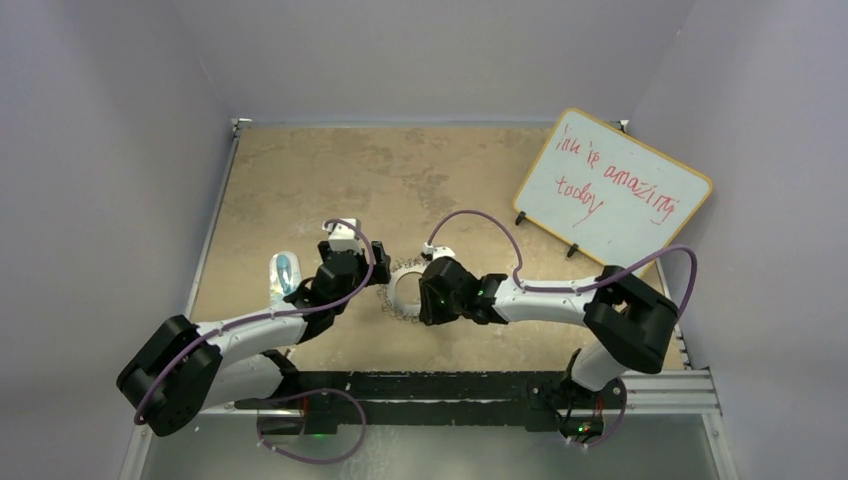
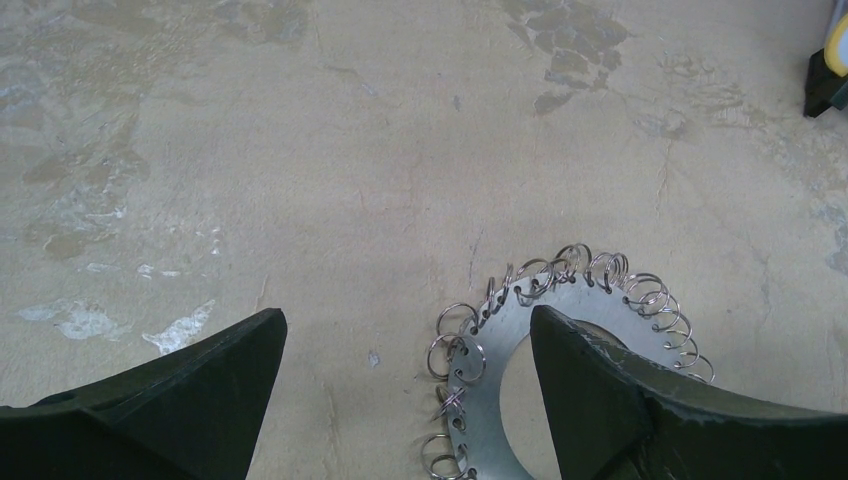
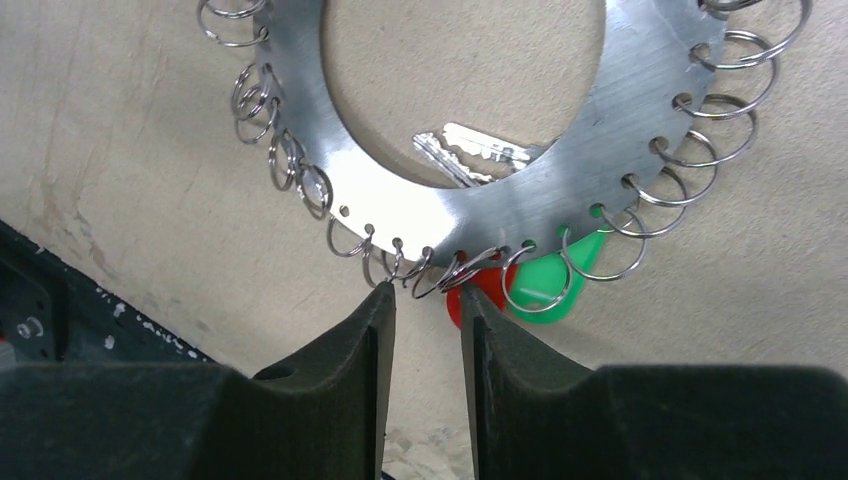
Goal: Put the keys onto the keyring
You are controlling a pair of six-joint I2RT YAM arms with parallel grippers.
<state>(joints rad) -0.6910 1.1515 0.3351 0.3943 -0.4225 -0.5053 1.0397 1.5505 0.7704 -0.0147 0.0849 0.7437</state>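
The keyring [image 3: 470,215] is a flat silvery ring fringed with small wire loops, lying on the tan table between both arms [image 1: 403,290]. Two keys lie under its near edge: a red head [image 3: 487,288] and a green head [image 3: 548,285], with their silver blades [image 3: 480,152] showing through the ring's centre. My right gripper [image 3: 428,292] stands open by a narrow gap, its tips touching the small loops at the rim, right beside the red head. My left gripper [image 2: 405,330] is wide open; its right finger [image 2: 600,390] lies over the keyring [image 2: 500,340], its left finger over bare table.
A whiteboard [image 1: 612,190] with red writing leans at the back right; one of its black feet [image 2: 828,85] shows in the left wrist view. A clear bluish plastic object [image 1: 285,275] lies left of the left arm. A black rail [image 1: 450,385] runs along the near edge.
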